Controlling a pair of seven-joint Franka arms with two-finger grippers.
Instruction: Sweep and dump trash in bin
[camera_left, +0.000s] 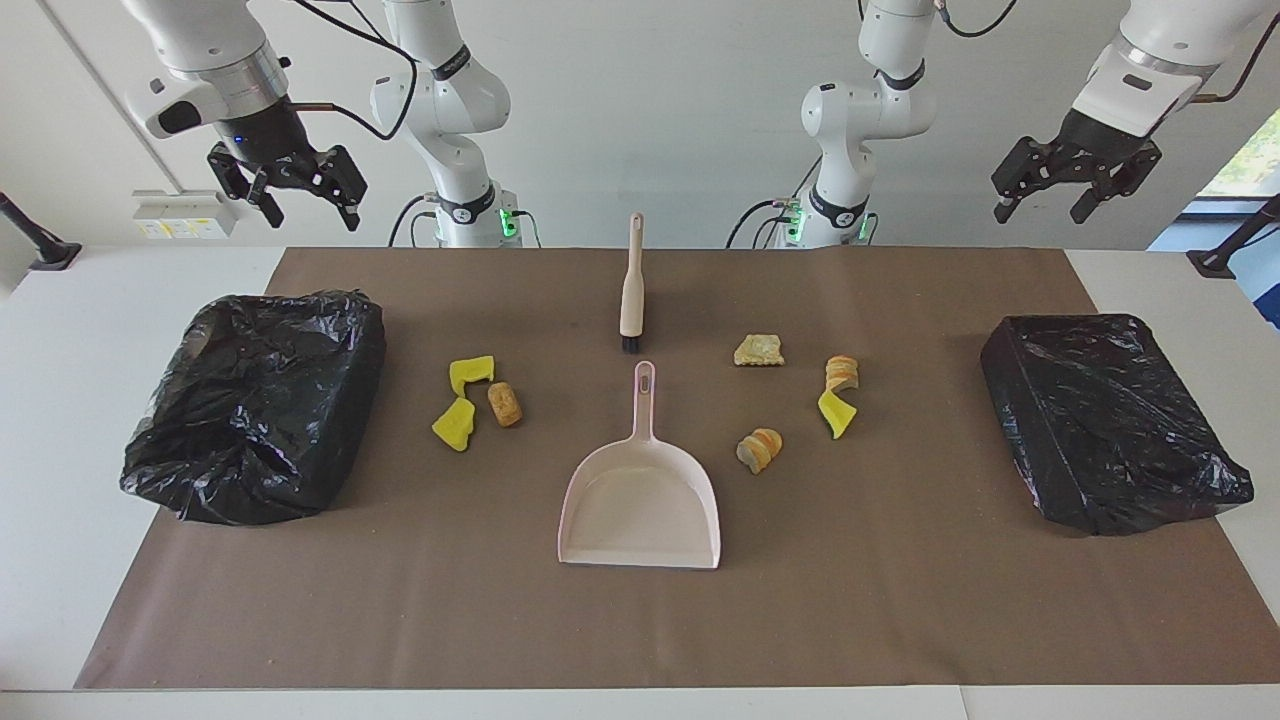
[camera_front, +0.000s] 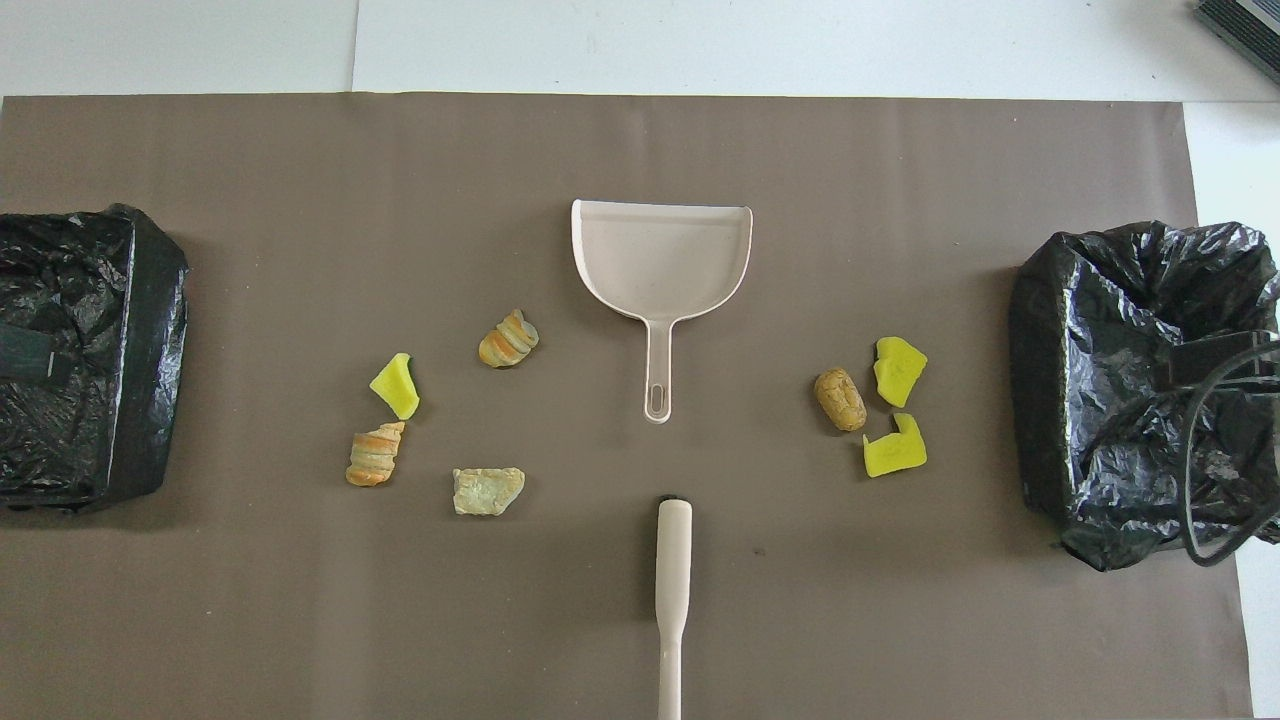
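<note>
trash (camera_left: 505, 403): spongy yellow bits, crusty slices, cork lump | both claws (camera_left: 290, 188) (camera_left: 1076, 185) apart, empty

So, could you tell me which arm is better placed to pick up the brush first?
Neither clearly: the brush lies midway, and both open hands, left hand and right hand, hang high over their table ends.

The dustpan (camera_left: 640, 500) lies mid-bench with the brush (camera_left: 631, 290) nearer the robots (handles in line). One bin (camera_left: 1110, 420) sits below the left gripper (camera_left: 1045, 195), another bin (camera_left: 255, 400) below the right gripper (camera_left: 300, 205), scraps (camera_left: 478, 400) between bins and dustpan.
</note>
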